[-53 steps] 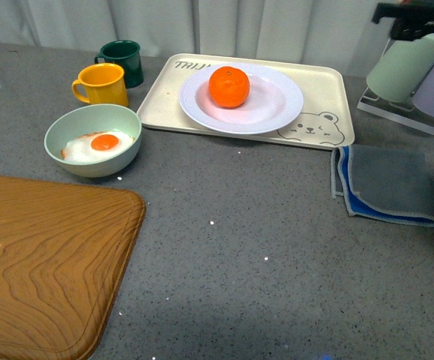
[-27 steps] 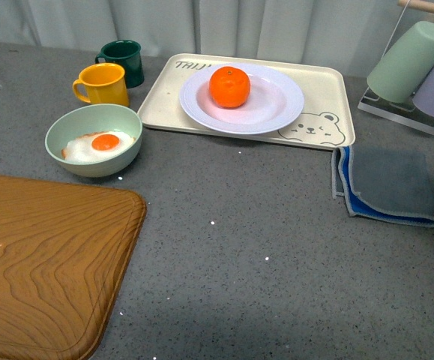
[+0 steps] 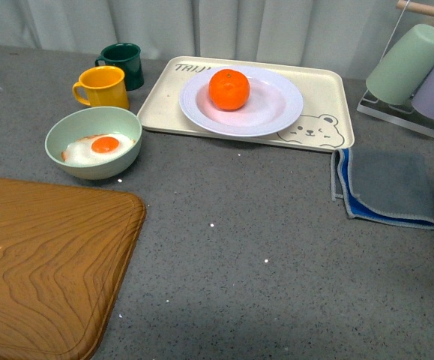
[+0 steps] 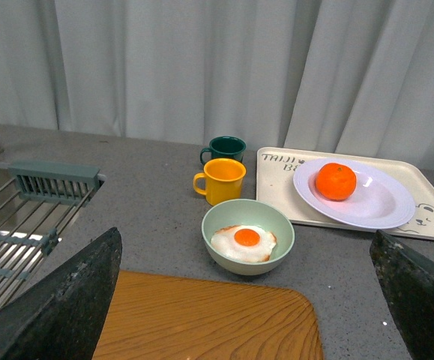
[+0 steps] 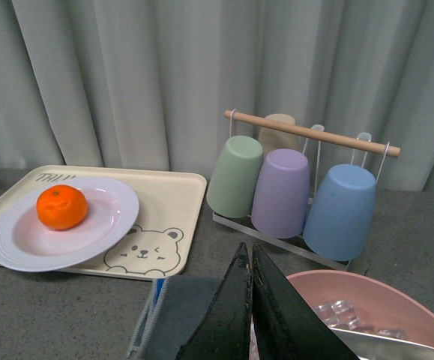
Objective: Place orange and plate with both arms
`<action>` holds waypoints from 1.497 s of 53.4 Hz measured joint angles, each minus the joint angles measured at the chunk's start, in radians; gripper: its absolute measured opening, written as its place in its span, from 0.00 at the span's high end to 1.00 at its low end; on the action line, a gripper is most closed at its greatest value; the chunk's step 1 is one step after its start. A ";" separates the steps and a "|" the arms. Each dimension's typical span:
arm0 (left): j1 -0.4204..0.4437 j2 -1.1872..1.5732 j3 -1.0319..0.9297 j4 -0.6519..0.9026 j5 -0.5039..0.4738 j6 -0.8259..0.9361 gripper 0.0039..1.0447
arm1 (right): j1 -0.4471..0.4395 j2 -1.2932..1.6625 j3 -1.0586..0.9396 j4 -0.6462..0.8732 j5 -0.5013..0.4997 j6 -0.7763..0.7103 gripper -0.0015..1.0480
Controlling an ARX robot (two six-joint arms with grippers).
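The black arm that showed by the cup rack at the far right corner a second ago is gone from the front view. The orange (image 3: pixel 228 88) still sits on the white plate (image 3: pixel 276 105), on the bear tray (image 3: pixel 323 90) by the counter's far edge. The left gripper (image 4: pixel 246 300) is spread wide; the right gripper (image 5: pixel 251 300) is pinched closed, holding nothing. The left wrist view and the front view's left edge show a sink rack (image 4: pixel 22 225). The right wrist view and the front view's right edge show a pink bowl (image 5: pixel 351 300).
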 joint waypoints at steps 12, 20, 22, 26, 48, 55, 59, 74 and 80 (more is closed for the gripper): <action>0.000 0.000 0.000 0.000 0.000 0.000 0.06 | 0.000 -0.187 -0.051 -0.132 0.000 0.000 0.99; 0.000 0.000 0.000 0.000 0.000 0.000 0.06 | 0.000 -0.303 -0.074 -0.226 0.000 0.000 0.99; 0.000 0.000 0.000 0.000 0.000 0.000 0.06 | 0.000 -0.332 -0.079 -0.250 0.000 0.000 0.99; 0.000 0.000 0.000 0.000 0.000 0.000 0.06 | 0.000 -0.390 -0.086 -0.300 0.000 0.000 0.99; 0.000 0.000 0.000 0.000 0.000 0.000 0.06 | 0.000 -0.658 -0.096 -0.541 0.000 0.000 0.99; 0.000 0.000 0.000 0.000 0.000 0.000 0.06 | 0.000 -0.736 -0.096 -0.616 -0.001 0.000 0.99; 0.000 0.000 0.000 0.000 0.000 0.000 0.06 | 0.000 -0.769 -0.096 -0.647 0.000 0.000 0.99; 0.000 0.000 0.000 0.000 0.000 0.000 0.06 | 0.000 -0.883 -0.096 -0.759 -0.001 0.000 0.99; 0.000 0.000 0.000 0.000 0.000 0.000 0.06 | 0.000 -0.928 -0.096 -0.804 -0.001 0.000 0.99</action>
